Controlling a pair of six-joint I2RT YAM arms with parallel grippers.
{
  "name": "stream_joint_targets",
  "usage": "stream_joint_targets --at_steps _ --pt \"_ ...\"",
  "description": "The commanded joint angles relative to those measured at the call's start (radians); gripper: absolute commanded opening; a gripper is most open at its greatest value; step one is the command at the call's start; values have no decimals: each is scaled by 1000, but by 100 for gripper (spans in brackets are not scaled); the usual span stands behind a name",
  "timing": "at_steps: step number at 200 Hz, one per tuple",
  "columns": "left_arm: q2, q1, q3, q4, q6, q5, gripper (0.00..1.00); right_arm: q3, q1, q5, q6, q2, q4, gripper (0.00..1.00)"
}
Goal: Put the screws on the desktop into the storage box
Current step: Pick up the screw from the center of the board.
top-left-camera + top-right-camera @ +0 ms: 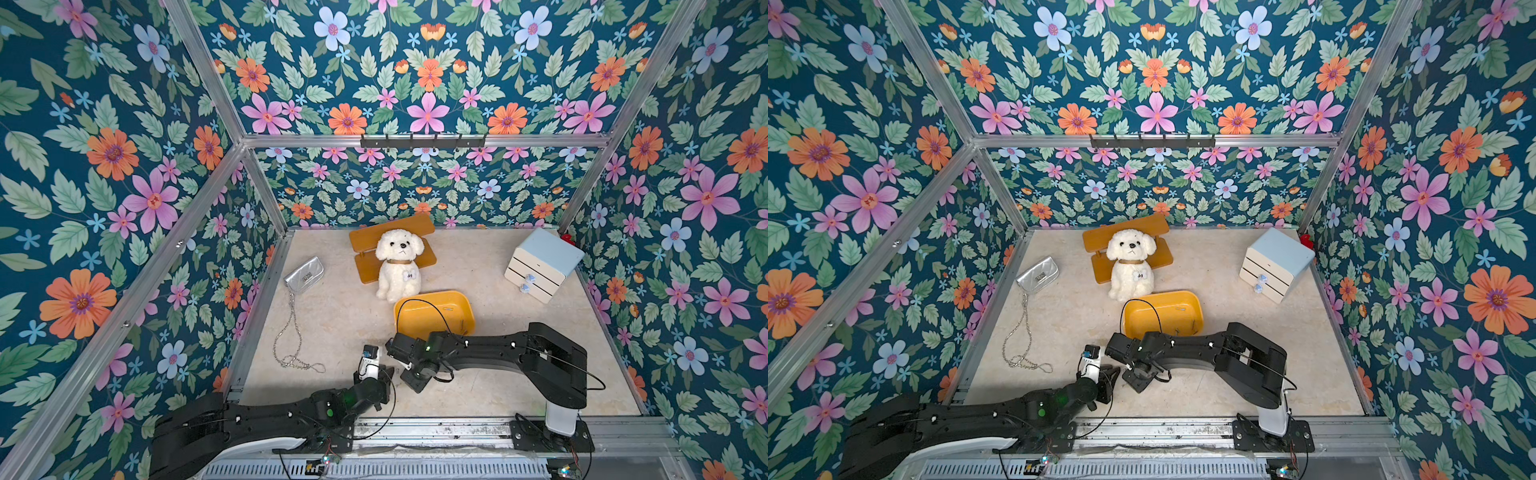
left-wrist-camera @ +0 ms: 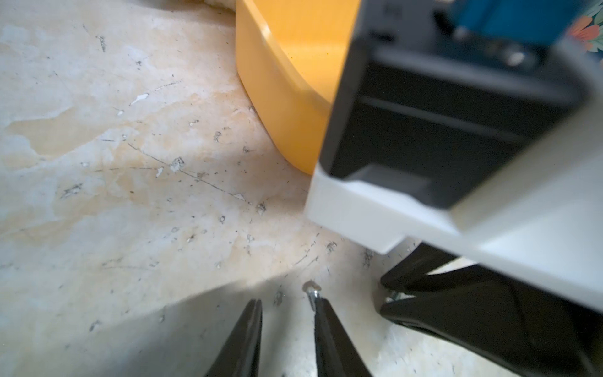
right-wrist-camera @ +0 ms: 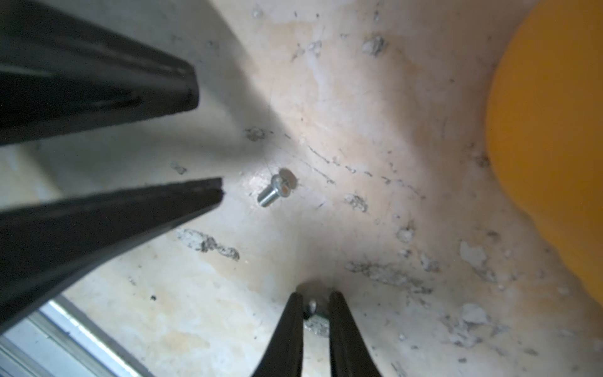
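Since the screws [image 3: 273, 191] are tiny, hard, light and apt to roll, you should pinch each across its shank. Off the near-left corner of the storage box [image 1: 432, 294], your left gripper [image 3: 207, 143] stands spread and empty, one screw lying on the desktop [image 3: 375, 107] just beside its fingertip [image 3: 215, 192]. Closer to the box, your right gripper [image 3: 315, 298] narrowly brackets a second screw [image 3: 312, 306]; whether it pinches, you cannot tell. Room is tight here; mind the box's rim when lifting.

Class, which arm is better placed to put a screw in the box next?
Right: the right gripper has a screw between its jaws, near the box; the left gripper is open beside a loose screw.
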Motion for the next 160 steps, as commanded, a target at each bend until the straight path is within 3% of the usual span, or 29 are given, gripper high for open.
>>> stream_joint_targets --at_steps 1,110,160 --pt "2 0 2 17 12 4 33 -5 2 3 10 17 -42 17" --pt "-26 0 -2 17 24 4 33 37 -4 65 8 -118 -138 14" --pt "-41 0 -19 46 31 15 33 127 -78 142 -23 -219 -220 13"
